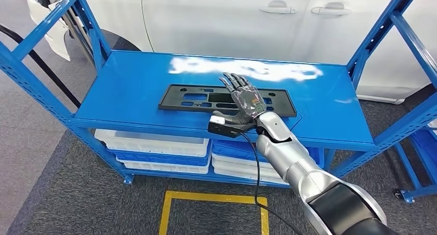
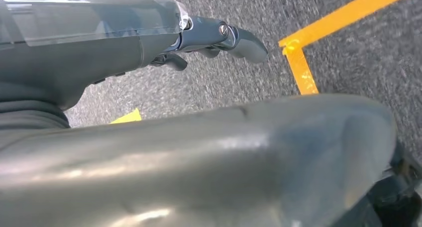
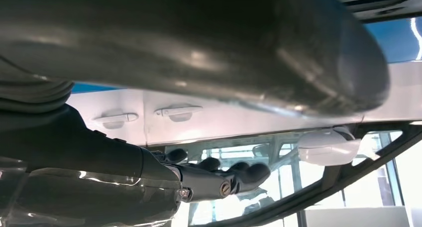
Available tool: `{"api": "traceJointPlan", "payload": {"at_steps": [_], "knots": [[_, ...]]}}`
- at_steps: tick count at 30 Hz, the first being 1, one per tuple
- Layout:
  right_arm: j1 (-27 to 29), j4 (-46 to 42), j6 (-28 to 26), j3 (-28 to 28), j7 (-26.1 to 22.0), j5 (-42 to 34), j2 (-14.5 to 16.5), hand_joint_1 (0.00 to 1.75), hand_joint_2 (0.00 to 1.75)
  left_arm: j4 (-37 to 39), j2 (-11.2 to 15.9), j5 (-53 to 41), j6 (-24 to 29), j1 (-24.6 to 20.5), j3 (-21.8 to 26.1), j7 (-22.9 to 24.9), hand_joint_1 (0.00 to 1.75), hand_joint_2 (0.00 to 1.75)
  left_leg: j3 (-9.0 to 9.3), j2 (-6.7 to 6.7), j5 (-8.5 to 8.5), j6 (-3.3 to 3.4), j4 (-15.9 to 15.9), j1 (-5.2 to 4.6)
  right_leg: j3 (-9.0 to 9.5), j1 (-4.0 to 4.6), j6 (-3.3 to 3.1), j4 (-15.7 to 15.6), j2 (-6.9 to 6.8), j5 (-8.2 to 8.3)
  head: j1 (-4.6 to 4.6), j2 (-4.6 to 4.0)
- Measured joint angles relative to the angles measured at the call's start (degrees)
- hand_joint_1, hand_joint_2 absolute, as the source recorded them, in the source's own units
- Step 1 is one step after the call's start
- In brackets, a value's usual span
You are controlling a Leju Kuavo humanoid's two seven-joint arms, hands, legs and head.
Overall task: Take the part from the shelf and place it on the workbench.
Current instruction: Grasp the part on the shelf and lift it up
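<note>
Part (image 1: pixel 206 98) not yet lifted: we judge the task barely begun.
We see the right hand (image 1: pixel 246 100) spread flat over the black frame on the blue shelf (image 1: pixel 129 90), grasping nothing; the left hand (image 2: pixel 209 40) hangs open and empty. White trays (image 1: pixel 154 142) sit below, contents hidden.

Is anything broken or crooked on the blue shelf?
Nothing stands out. The black part lies flat and whole on the blue shelf, roughly square to its front edge. The right hand is spread over it, holding nothing.
</note>
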Motion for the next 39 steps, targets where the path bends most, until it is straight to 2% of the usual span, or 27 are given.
{"api": "traceJointPlan", "payload": {"at_steps": [2, 3, 5, 6, 7, 8, 9, 10, 12, 13, 15, 17, 18, 20, 21, 22, 23, 24, 26, 27, 28, 31, 33, 36, 37, 38, 39], "knots": [[0.0, 0.0, 0.0, 0.0, 0.0, 0.0, 0.0, 0.0, 0.0, 0.0, 0.0, 0.0, 0.0, 0.0, 0.0, 0.0, 0.0, 0.0, -0.37, 0.07, -1.13, -0.54, 1.4, -0.04, 0.51, -0.34, -0.67, -0.6, -0.07, 0.14, -0.01, 0.0], [-0.1, 0.0, 0.0, 0.0, 0.0, 0.0, 0.0, 0.0, 0.0, 0.0, 0.0, 0.0, 0.0, 0.0, 0.0, 0.0, 0.0, 0.0, -1.4, 0.11, -2.51, -0.78, 3.8, -0.01, 0.77, -0.51, -0.99, -0.9, -0.11, 0.18, -0.02, 0.0], [0.0, 0.1, 0.0, 0.0, 0.0, -0.1, 0.0, 0.0, 0.0, 0.0, 0.0, 0.0, 0.0, 0.0, 0.0, 0.0, 0.0, 0.0, -5.16, 0.13, -6.01, -1.18, 11.5, 0.22, 0.95, -0.43, -1.35, -0.9, -0.15, 0.05, -0.02, 0.0], [0.1, 0.2, 0.0, 0.0, 0.0, -0.1, 0.0, 0.0, 0.0, 0.0, 0.1, 0.0, 0.0, 0.1, 0.0, 0.0, 0.0, 0.0, -7.01, 0.13, -7.09, -1.35, 14.9, 0.32, 0.99, -0.38, -1.41, -0.9, -0.15, -0.02, -0.02, 0.0], [0.2, 0.3, 0.0, 0.0, 0.0, -0.1, 0.0, 0.0, 0.0, 0.0, 0.1, 0.0, 0.0, 0.1, 0.0, 0.0, 0.0, 0.0, -8.04, 0.13, -7.08, -1.46, 16.5, 0.4, 1.04, -0.35, -1.41, -0.9, -0.14, -0.12, -0.02, 0.0], [0.2, 0.3, 0.0, 0.0, 0.0, -0.1, 0.0, 0.0, 0.0, 0.0, 0.1, 0.0, 0.0, 0.2, 0.0, 0.0, 0.0, 0.0, -7.94, 0.14, -5.92, -1.51, 15.8, 0.47, 1.15, -0.35, -1.34, -0.8, -0.11, -0.24, -0.02, 0.0], [0.3, 0.3, 0.0, 0.0, 0.0, -0.1, 0.0, 0.0, 0.0, 0.0, 0.1, 0.0, -0.1, 0.2, 0.0, 0.0, 0.0, 0.0, -6.69, 0.15, -3.82, -1.49, 12.8, 0.53, 1.32, -0.36, -1.23, -0.7, -0.07, -0.41, -0.02, 0.0], [0.3, 0.4, 0.0, 0.0, 0.0, -0.1, 0.0, 0.0, 0.0, 0.0, 0.1, 0.0, -0.1, 0.2, 0.0, 0.0, 0.0, 0.0, -4.8, 0.18, -1.54, -1.39, 8.5, 0.58, 1.51, -0.37, -1.04, -0.6, -0.03, -0.65, -0.02, 0.0], [0.2, 0.4, 0.0, 0.0, 0.1, -0.1, 0.0, 0.0, 0.0, 0.0, 0.1, 0.0, -0.4, 0.1, 0.0, -0.1, 0.0, 0.0, -1.68, 0.18, 0.94, -0.98, 1.8, 0.45, 1.59, -0.18, -0.54, -0.2, 0.03, -1.04, -0.01, 0.0], [0.2, 0.4, 0.0, 0.0, 0.2, -0.1, 0.0, 0.0, 0.0, 0.0, 0.1, 0.0, -0.6, 0.1, 0.0, -0.2, 0.0, 0.0, -1.11, 0.15, 1.12, -0.72, 0.5, 0.36, 1.51, -0.08, -0.27, -0.1, 0.05, -1.12, -0.01, 0.0], [0.1, 0.4, 0.1, 0.0, 0.3, -0.1, 0.0, 0.0, 0.0, 0.0, 0.1, 0.0, -1.1, 0.1, 0.0, -0.6, 0.0, 0.0, -1.06, 0.06, 1.08, -0.04, 0.3, 0.26, 1.41, -0.08, 0.38, -0.1, 0.07, -1.14, -0.01, 0.0], [0.0, 0.4, 0.1, 0.0, 0.3, -0.1, 0.0, 0.0, 0.0, 0.0, 0.1, 0.0, -1.3, 0.1, 0.0, -0.8, 0.0, 0.0, -0.89, 0.06, 1.27, 0.65, -0.1, 0.36, 1.03, -0.28, 1.08, 0.9, 0.01, -2.04, -0.01, 0.0], [0.0, 0.4, 0.1, 0.0, 0.4, 0.0, 0.0, 0.0, 0.0, 0.0, 0.1, 0.0, -1.4, 0.1, 0.0, -0.9, 0.0, 0.0, -0.78, 0.09, 1.35, 0.93, -0.3, 0.47, 0.16, -0.36, 1.36, 2.8, 0.0, -3.25, -0.01, 0.0], [-0.1, 0.5, 0.1, 0.0, 0.7, 0.2, 0.0, 0.0, 0.0, 0.0, 0.1, 0.0, -1.6, 0.0, 0.0, -0.9, 0.0, 0.0, -0.76, 0.16, 1.32, 1.2, -0.3, 0.47, -3.41, -0.49, 1.71, 10.1, -0.03, -6.72, 0.0, 0.0], [0.1, 0.6, 0.0, 0.0, 0.9, 0.4, 0.0, 0.0, 0.44, 0.0, 0.1, 0.0, -1.7, 0.0, 0.0, -0.9, 0.0, 0.0, -0.76, 0.18, 1.29, 1.26, -0.3, 0.45, -5.36, -0.53, 1.83, 13.8, -0.03, -8.0, 0.0, 0.0], [0.2, 0.7, 0.0, 0.0, 1.2, 0.6, 0.0, 0.0, 0.87, 0.0, 0.1, -0.1, -1.7, 0.1, 0.0, -0.9, 0.0, 0.0, -0.74, 0.16, 1.26, 1.29, -0.3, 0.43, -6.7, -0.56, 1.89, 16.2, -0.04, -8.36, 0.0, 0.0], [0.3, 0.8, 0.0, 0.0, 1.4, 0.8, 0.0, 0.0, 1.31, 0.0, 0.1, -0.2, -1.7, 0.1, 0.0, -0.9, 0.0, 0.0, -0.71, 0.13, 1.24, 1.28, -0.3, 0.43, -7.0, -0.58, 1.88, 16.3, -0.04, -7.59, 0.0, 0.0], [0.3, 0.9, 0.0, 0.1, 1.6, 1.0, 0.0, 0.0, 1.75, 0.0, 0.1, -0.3, -1.8, 0.1, -0.1, -0.9, 0.0, 0.0, -0.65, 0.08, 1.19, 1.23, -0.3, 0.44, -6.1, -0.59, 1.77, 14.0, -0.05, -5.79, 0.0, 0.0], [0.2, 1.0, -0.1, 0.1, 2.0, 1.5, 0.0, 0.0, 1.75, 0.0, 0.1, -0.4, -1.9, 0.1, -0.2, -0.9, 0.0, 0.0, -0.54, 0.0, 0.98, 0.97, -0.1, 0.34, -2.42, -0.48, 1.35, 6.0, -0.05, -1.77, 0.0, 0.0], [0.1, 1.0, -0.2, 0.1, 2.3, 1.8, 0.0, 0.0, 1.75, 0.0, 0.1, -0.4, -1.9, 0.1, -0.2, -0.9, 0.0, 0.0, -0.55, -0.02, 0.87, 0.75, 0.0, 0.24, -0.94, -0.35, 1.07, 2.7, -0.04, -0.58, -0.01, 0.0], [0.0, 1.0, -0.4, 0.3, 2.7, 2.2, 0.0, 0.0, 1.75, 0.0, 0.1, -0.4, -1.9, 0.0, -0.2, -0.9, 0.0, 0.0, -0.58, -0.01, 0.78, 0.5, 0.0, 0.15, -0.1, -0.2, 0.8, 0.8, -0.02, -0.12, -0.01, 0.0], [0.1, 1.3, -1.3, 0.7, 3.9, 3.5, -0.1, 0.0, 1.75, 0.0, 0.1, -0.5, -1.9, 0.0, -0.3, -0.9, 0.0, 0.0, -0.56, 0.06, 0.53, -0.37, 0.1, 0.13, 0.17, -0.14, -0.06, -0.1, 0.07, -0.12, 0.0, 0.0], [0.0, 1.3, -1.6, 0.9, 4.2, 3.8, -0.1, 0.0, 1.75, 0.0, 0.1, -0.5, -1.9, 0.0, -0.3, -0.9, 0.0, 0.0, -1.46, 0.11, -1.12, -0.94, 2.4, 0.19, 0.39, -0.41, -0.77, -0.4, 0.03, 0.02, -0.01, 0.0], [0.1, 1.5, -2.0, 1.2, 4.6, 4.5, -0.1, 0.0, 1.75, 0.0, 0.2, -0.5, -1.9, 0.0, -0.3, -0.9, 0.0, 0.0, -6.36, 0.14, -6.23, -1.41, 12.9, 0.38, 0.48, -0.3, -1.28, -0.5, -0.05, -0.04, -0.02, 0.0], [0.1, 1.6, -2.0, 1.4, 4.8, 4.8, -0.1, 0.0, 1.75, 0.0, 0.2, -0.5, -1.9, 0.1, -0.3, -0.9, 0.0, 0.0, -7.78, 0.14, -7.0, -1.48, 15.7, 0.41, 0.49, -0.24, -1.33, -0.4, -0.06, -0.08, -0.02, 0.0], [0.1, 1.7, -2.0, 1.5, 5.2, 5.2, -0.1, 0.0, 1.75, 0.0, 0.2, -0.5, -1.8, 0.1, -0.3, -0.9, 0.0, 0.0, -8.26, 0.14, -6.65, -1.5, 16.5, 0.43, 0.51, -0.21, -1.33, -0.4, -0.05, -0.13, -0.02, 0.0], [0.1, 1.7, -2.0, 1.7, 5.5, 5.7, -0.1, 0.0, 1.75, 0.0, 0.2, -0.5, -1.8, 0.1, -0.3, -0.9, 0.0, 0.0, -7.58, 0.15, -5.17, -1.44, 14.8, 0.44, 0.57, -0.2, -1.3, -0.3, -0.03, -0.2, -0.02, 0.0]]}}
